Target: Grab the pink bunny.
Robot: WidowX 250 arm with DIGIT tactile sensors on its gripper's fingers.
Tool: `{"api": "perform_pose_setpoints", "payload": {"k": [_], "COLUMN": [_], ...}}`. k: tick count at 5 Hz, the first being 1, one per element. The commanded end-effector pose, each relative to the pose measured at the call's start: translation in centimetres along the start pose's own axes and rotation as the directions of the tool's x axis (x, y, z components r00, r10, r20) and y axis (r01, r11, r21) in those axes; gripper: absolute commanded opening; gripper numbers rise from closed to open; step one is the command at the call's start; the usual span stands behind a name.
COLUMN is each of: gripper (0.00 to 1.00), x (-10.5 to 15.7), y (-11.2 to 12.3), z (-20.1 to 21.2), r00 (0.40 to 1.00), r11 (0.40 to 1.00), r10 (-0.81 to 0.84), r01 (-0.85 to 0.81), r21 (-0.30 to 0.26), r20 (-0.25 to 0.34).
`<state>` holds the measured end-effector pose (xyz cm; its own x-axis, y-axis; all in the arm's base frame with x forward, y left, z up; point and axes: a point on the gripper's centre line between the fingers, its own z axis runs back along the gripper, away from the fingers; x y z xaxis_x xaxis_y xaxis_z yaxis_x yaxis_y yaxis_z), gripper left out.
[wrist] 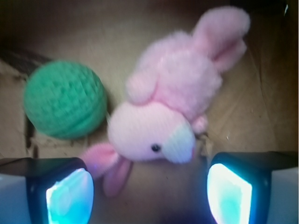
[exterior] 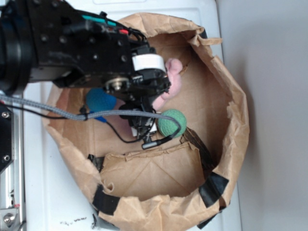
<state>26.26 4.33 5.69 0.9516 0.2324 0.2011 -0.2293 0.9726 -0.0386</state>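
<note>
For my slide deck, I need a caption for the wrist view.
Open hand poised over the pink bunny, with a green crocheted ball beside it.

pink bunny light pink, paler face | ball green | ball blue | bag brown
</note>
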Motion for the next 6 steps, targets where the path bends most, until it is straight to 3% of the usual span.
{"api": "perform_pose_setpoints", "payload": {"k": [1,2,3,4,5,6], "gripper": [1.00,0.96,0.00,0.00,0.00,0.00], "x": [2.9,4.3,5.7,6.0,6.5,10.3], "y": [-1.1,-1.6,-2.1,-2.2,-1.8,-2.5], "z": [-1.2,-3.5,-5.9,-5.0,-1.5,0.5], "r00": [0.996,0.997,0.995,0.995,0.997,0.997], "r11": [0.998,0.994,0.984,0.988,0.996,0.998], "r10": [0.023,0.034,0.072,0.068,0.068,0.066], "r01": [-0.027,-0.040,-0.082,-0.077,-0.069,-0.066], "r21": [0.048,0.101,0.161,0.135,0.063,-0.004], "r20": [0.083,0.068,0.069,0.068,0.027,-0.049]}}
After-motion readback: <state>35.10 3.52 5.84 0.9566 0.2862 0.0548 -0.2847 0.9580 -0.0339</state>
